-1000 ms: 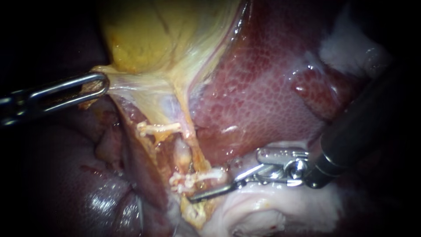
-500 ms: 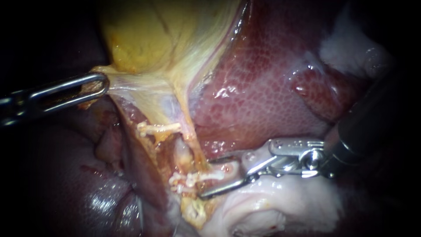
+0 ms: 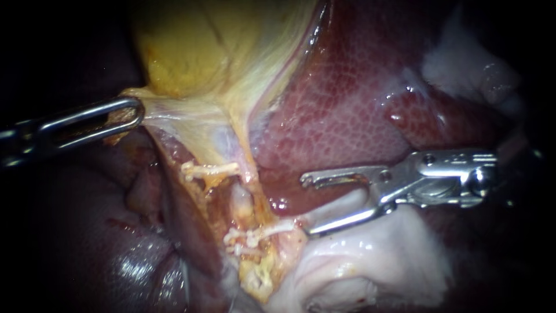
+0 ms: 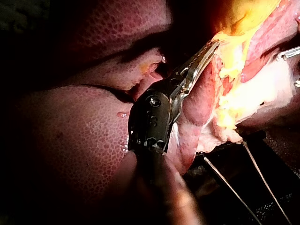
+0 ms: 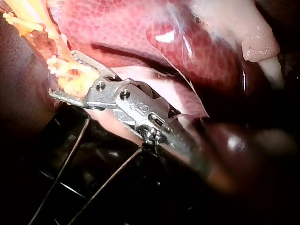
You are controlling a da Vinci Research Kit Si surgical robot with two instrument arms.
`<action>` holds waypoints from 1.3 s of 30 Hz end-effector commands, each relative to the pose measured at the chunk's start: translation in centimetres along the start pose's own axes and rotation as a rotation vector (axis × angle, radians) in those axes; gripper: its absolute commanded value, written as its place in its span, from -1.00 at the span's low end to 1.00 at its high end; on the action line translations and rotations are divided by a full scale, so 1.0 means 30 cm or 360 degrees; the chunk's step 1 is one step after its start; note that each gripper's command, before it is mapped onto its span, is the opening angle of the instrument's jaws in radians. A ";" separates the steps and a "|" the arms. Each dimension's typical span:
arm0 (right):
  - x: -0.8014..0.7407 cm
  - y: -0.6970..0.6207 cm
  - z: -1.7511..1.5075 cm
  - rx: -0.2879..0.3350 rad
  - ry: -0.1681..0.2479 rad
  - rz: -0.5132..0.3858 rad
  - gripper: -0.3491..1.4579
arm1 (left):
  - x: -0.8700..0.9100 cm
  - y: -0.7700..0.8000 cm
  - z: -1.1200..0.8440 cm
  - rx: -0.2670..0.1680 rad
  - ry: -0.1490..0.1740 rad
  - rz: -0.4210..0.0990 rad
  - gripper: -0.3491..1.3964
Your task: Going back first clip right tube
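pull-back step, i judged: my right instrument (image 3: pixel 308 206), jaws open and empty, sat just beside the clip (image 3: pixel 260 235) on the tube (image 3: pixel 243 200). left instrument (image 3: pixel 130 110) gripped the gallbladder (image 3: pixel 185 46). next: draw clear without snagging.

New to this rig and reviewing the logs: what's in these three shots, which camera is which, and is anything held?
It's a surgical robot at a bench: two thin shafts, each ending in small jaws, working on a pig's liver and yellow gallbladder. The wide shot is from the endoscope, close to the tissue. The other two come from a camera on each arm, looking along its own instrument. The left instrument has its jaws shut on the gallbladder's edge, which looks stretched taut. The right instrument has its jaws open, gripping nothing, close to the lower clip. An upper clip, also white, sits further up.
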 end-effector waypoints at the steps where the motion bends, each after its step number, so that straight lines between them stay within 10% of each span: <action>1: 0.0014 -0.0001 -0.001 -0.0010 0.0009 -0.0003 0.05 | 0.0001 -0.0001 0.0001 -0.0001 0.0000 0.0000 -1.00; 14: 0.0055 -0.0009 -0.008 -0.0004 0.0035 -0.0059 0.05 | 0.0096 -0.0013 0.0081 -0.0006 0.0023 0.0022 -1.00; 27: 0.0054 -0.0015 -0.009 -0.0003 0.0035 -0.0059 0.05 | 0.0250 -0.0043 0.0320 0.0021 0.0119 0.0054 -1.00; 39: 0.0053 -0.0015 -0.009 -0.0003 0.0035 -0.0059 0.05 | 0.0270 -0.0060 0.0371 0.0031 0.0134 0.0057 -1.00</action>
